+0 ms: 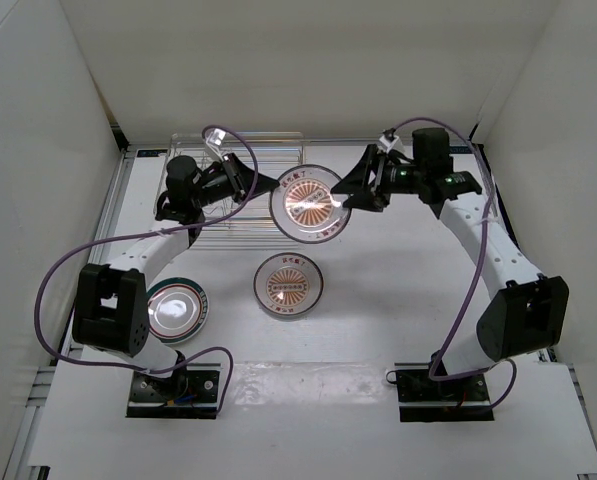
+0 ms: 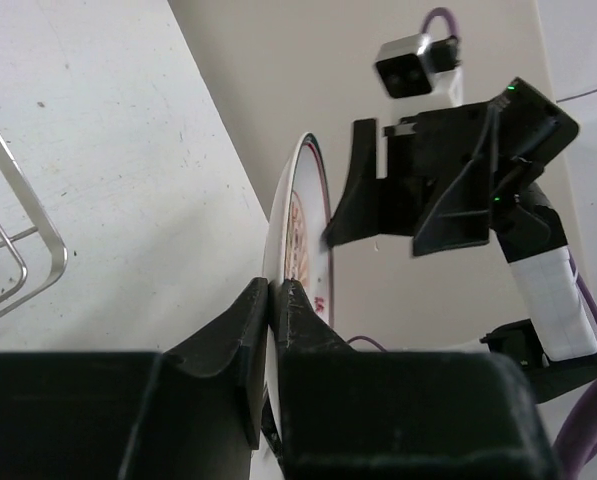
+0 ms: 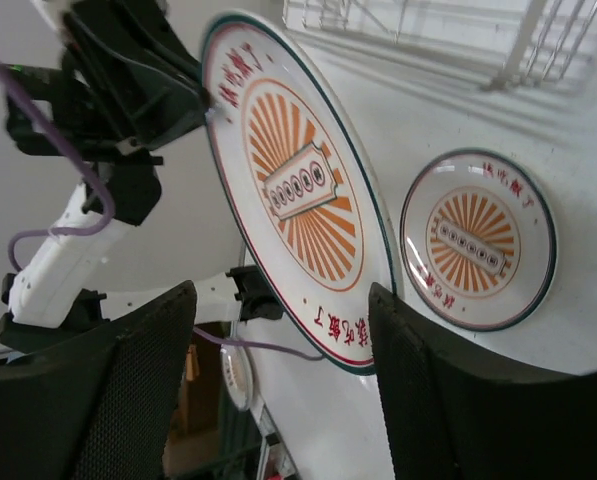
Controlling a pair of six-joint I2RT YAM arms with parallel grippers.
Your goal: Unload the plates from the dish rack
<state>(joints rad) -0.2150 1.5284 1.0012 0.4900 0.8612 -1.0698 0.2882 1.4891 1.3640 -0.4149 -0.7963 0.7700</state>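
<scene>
My left gripper [image 1: 266,188] is shut on the left rim of a sunburst plate [image 1: 310,203] and holds it tilted above the table, just right of the wire dish rack [image 1: 218,195]. In the left wrist view the jaws [image 2: 273,300] pinch the rim of this plate [image 2: 300,230]. My right gripper [image 1: 351,193] is open at the plate's right edge. In the right wrist view the plate [image 3: 298,190] hangs between the spread fingers [image 3: 283,330]. A second sunburst plate [image 1: 289,285] lies flat on the table. The plain plate [image 1: 176,306] lies by the left arm's base.
White walls enclose the table on three sides. The rack [image 3: 428,30] shows no plates in it. The flat sunburst plate [image 3: 478,240] lies below and in front of the held one. Purple cables loop from both arms.
</scene>
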